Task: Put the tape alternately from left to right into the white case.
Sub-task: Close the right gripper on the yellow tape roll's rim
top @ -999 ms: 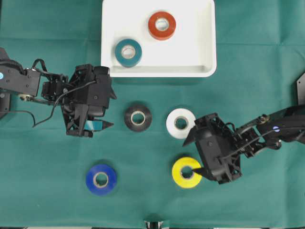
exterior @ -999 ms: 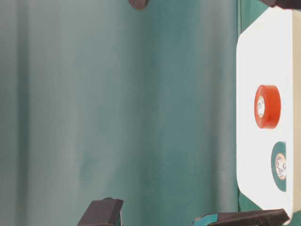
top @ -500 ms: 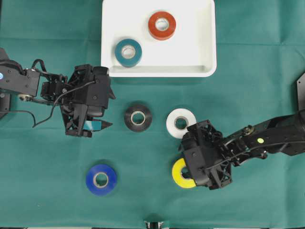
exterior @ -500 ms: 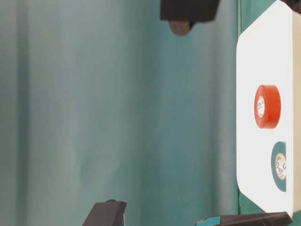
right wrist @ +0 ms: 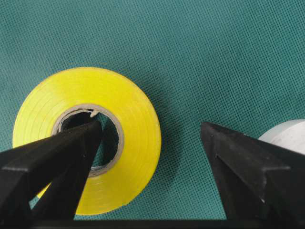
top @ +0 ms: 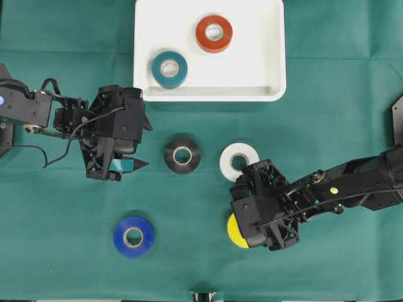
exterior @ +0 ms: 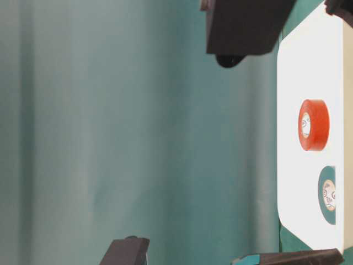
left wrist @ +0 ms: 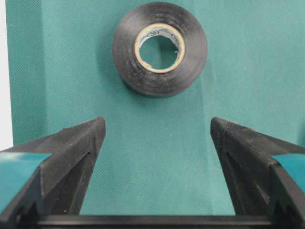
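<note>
Your right gripper [right wrist: 150, 138] spread wide over yellow roll [right wrist: 88, 138], one finger in core, other outside rim: set to pinch wall. Left gripper [left wrist: 155, 138] spread, empty, facing black roll [left wrist: 159, 47]. Teal [top: 169, 69], red [top: 214, 33] in case [top: 272, 56]; yellow well below case.

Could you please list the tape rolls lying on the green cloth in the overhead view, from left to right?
Blue roll → black roll → white roll. The yellow roll, mostly hidden under the right gripper, overlaps the white roll's span, so I leave it unplaced.
</note>
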You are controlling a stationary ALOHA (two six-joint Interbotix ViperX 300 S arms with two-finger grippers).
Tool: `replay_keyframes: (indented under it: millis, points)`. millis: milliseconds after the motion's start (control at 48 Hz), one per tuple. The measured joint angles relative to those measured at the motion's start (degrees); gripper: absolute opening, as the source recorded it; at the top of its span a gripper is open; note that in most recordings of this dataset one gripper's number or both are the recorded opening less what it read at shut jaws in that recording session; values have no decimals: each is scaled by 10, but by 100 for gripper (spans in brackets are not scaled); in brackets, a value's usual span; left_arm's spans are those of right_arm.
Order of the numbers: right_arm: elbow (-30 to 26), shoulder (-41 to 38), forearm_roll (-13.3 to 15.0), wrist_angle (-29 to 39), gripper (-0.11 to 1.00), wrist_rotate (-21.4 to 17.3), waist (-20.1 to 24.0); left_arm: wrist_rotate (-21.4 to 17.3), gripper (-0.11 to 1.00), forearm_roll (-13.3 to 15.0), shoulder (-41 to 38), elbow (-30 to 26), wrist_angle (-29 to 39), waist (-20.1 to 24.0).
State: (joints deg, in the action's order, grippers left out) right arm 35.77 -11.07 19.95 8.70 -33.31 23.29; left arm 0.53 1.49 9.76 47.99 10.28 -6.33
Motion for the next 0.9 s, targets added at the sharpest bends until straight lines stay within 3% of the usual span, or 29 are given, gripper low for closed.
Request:
replay_keyframes:
  millis: [167,271,437,521,895]
  points:
    - [0,0,0,0,68,0,0,0,92,0,0,1,-1,0]
    - [0,-1,0,0,59,1,0,0,92,-1,0,2,-1,0]
    - [-1,-1,0,3,17,2,1,0,92,0,0,3,0,0]
    - [-3,-1,0,4,3,4,2,0,92,-1,0,3,-1,0]
    - [-5,-1,0,4,2,4,2,0,92,-1,0,4,-1,0]
